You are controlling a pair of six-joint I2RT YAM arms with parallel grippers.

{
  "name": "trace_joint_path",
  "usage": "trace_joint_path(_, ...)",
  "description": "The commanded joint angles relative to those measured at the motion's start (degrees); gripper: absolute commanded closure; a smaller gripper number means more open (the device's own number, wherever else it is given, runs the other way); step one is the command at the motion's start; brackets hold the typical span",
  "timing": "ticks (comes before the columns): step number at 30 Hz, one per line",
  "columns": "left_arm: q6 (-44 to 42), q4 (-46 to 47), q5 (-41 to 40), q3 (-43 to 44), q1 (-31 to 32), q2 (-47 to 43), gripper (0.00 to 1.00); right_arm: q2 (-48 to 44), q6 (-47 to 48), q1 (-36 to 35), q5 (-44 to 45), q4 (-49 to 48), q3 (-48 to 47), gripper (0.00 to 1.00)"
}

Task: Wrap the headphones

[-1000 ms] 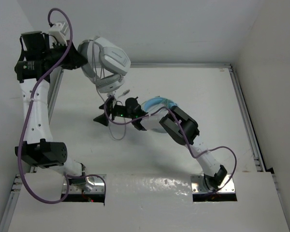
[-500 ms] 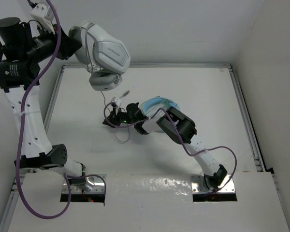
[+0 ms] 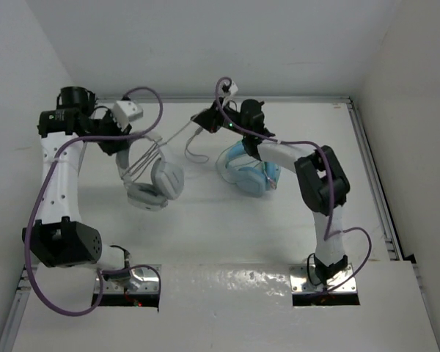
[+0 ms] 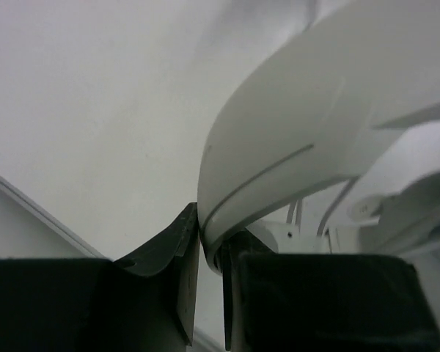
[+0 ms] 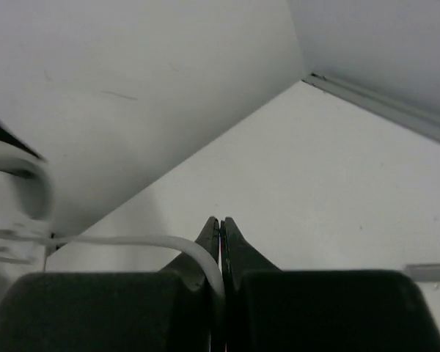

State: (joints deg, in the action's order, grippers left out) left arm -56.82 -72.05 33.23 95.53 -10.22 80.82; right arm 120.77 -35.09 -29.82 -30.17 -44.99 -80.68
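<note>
White flat table (image 3: 227,235) with metal rails along its edges carries both arms.

Left arm (image 3: 55,183) rises along the 9 o'clock edge and bends in toward centre. Right arm (image 3: 319,183) reaches from its base at 5 o'clock up to the 12 o'clock edge.

White and light-grey over-ear headphones (image 3: 158,187) sit at about 9 o'clock of table centre, the wide headband (image 4: 301,132) uppermost and the oval ear cups below it. Cannot tell whether the cups touch the table.

Light blue over-ear headphones (image 3: 248,172) lie on the table at 3 o'clock of the white pair, apart from it, under the right forearm.

Long thin grey cable (image 3: 177,135) runs from the white pair toward 1 o'clock, up to the right claw.

Left gripper (image 4: 211,242): fingers pressed onto the edge of the headband, pinching it.

Right gripper (image 5: 220,227): fingers pressed together, with the cable (image 5: 132,240) passing in at the tips, pinched there.
</note>
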Motion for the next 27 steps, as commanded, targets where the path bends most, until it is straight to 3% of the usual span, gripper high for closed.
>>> trace_joint_path(1, -13.15, 0.05, -9.92, -6.21, 2.11, -1.1, 1.0, -8.53, 7.39, -2.08, 1.34, 13.21, -7.35, 1.0)
trace_joint_path(4, -6.66, 10.76, -24.48, -14.09, 9.04, -1.89, 1.0, -11.25, 11.43, -2.17, 0.56, 24.02, -11.06, 1.0)
trace_joint_path(5, -2.38, 18.88, -35.5, -16.66, 11.08, -1.89, 1.0, -11.95, 12.14, -2.17, -0.75, 26.51, -11.68, 1.0)
trace_joint_path(8, 4.31, 34.53, -55.55, -24.06, 17.5, -0.05, 1.0, -14.94, 13.55, -3.04, -3.3, 31.71, -11.26, 1.0)
trace_joint_path(11, 12.65, 39.43, -63.36, -21.62, 18.74, 5.65, 1.0, -17.58, 14.26, -5.33, -6.21, 34.97, -10.11, 1.0)
trace_joint_path(18, 22.71, 46.83, -60.31, -16.34, 18.74, 9.89, 1.0, -17.77, 13.48, -14.2, -8.23, 33.22, -9.66, 1.0)
trace_joint_path(27, 31.41, 47.43, -52.48, -12.12, 17.17, 9.71, 1.0, -8.11, -17.51, -15.97, -13.15, 12.75, -13.53, 1.0)
